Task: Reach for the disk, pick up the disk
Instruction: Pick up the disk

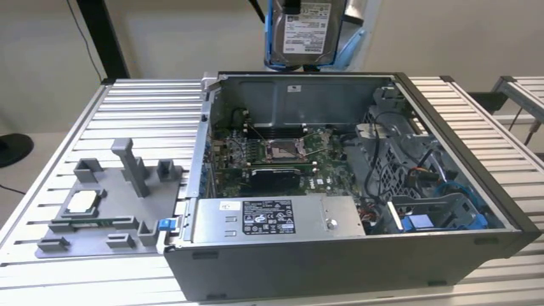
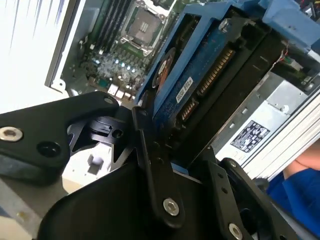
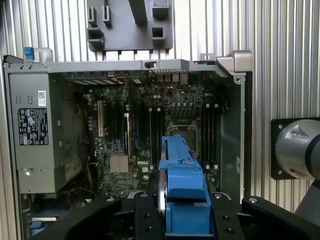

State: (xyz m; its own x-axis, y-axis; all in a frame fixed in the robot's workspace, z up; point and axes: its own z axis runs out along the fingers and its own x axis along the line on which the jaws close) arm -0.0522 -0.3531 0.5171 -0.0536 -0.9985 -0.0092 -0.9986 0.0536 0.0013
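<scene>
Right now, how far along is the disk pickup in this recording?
Reach and grasp look done: the pincer is shut on the flat silver metal hard drive with blue plastic bracket. In hand: the drive hangs lifted above the open grey computer case. Nothing of the pickup appears left.

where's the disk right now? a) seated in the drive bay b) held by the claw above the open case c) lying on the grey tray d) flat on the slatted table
b: the exterior view shows the disk hanging above the case, and in the first wrist view the claw grips it.
</scene>
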